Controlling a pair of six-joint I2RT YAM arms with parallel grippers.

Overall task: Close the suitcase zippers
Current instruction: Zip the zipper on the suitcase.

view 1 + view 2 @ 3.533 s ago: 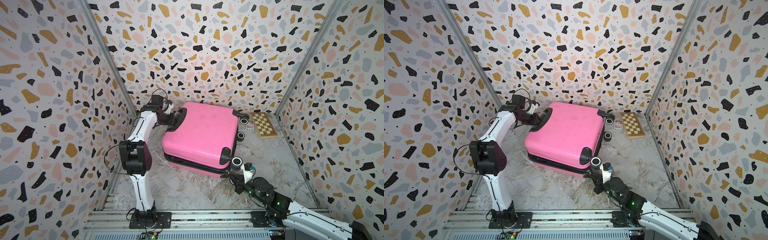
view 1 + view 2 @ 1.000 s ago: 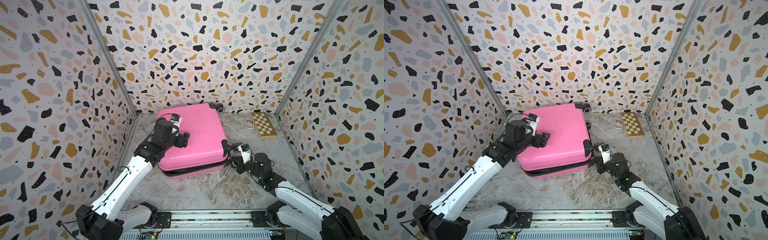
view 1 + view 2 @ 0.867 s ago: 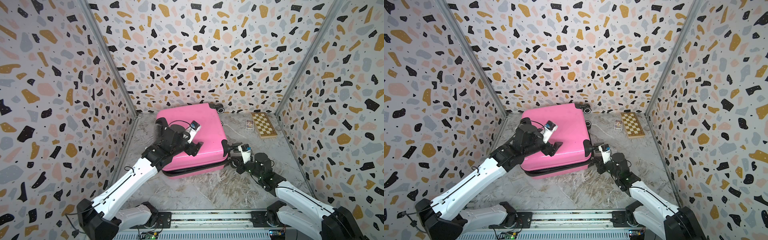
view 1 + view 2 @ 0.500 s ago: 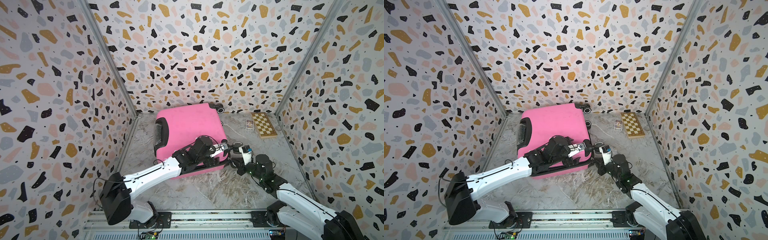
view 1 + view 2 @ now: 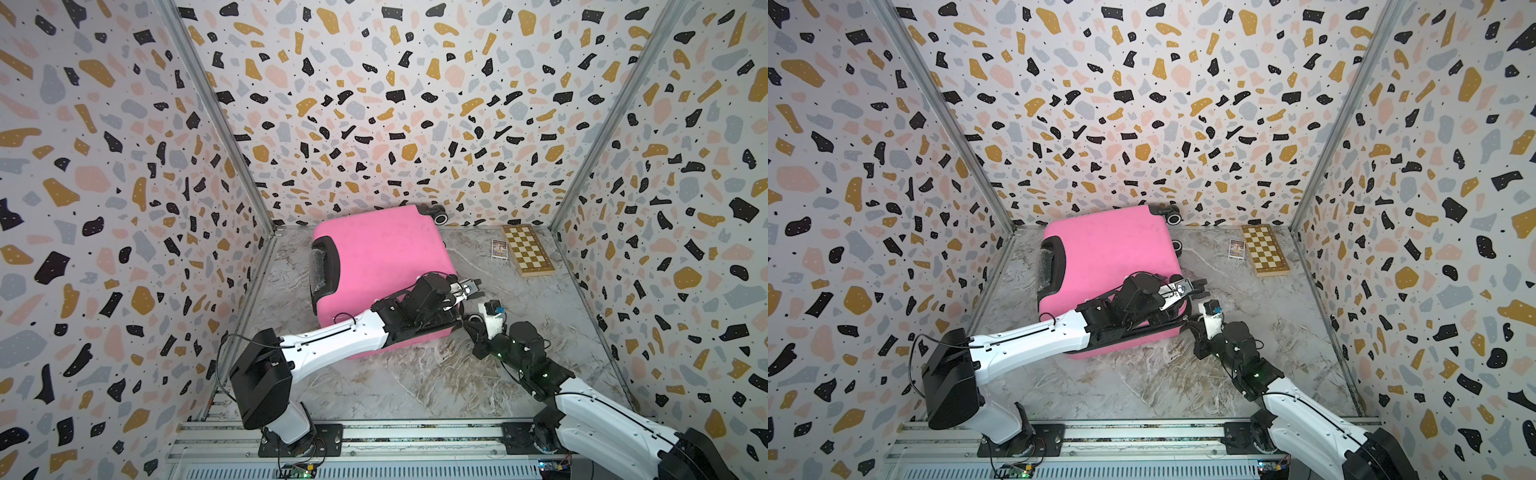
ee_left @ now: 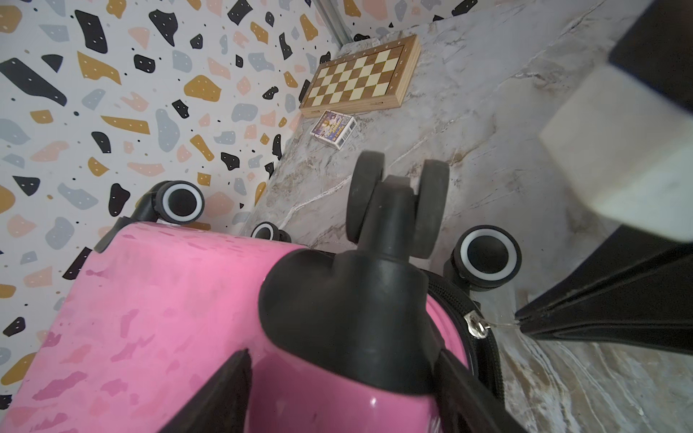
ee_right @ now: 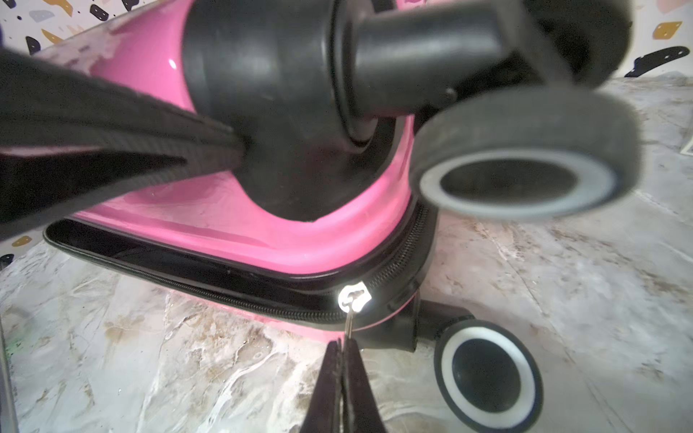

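Pink suitcase flat far-left, marble floor open to its right, near-edge zipper gaping; my right gripper pinches the zipper pull at the near-right corner, left gripper spread astride the wheel mount.

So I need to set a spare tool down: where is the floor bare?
Widest bare floor is bordered by the suitcase, left arm, right arm and front rail. Another runs along the right wall, between the chessboard and right arm. Crowded: the suitcase's near right corner, where the left gripper meets the right gripper pinching the zipper pull.
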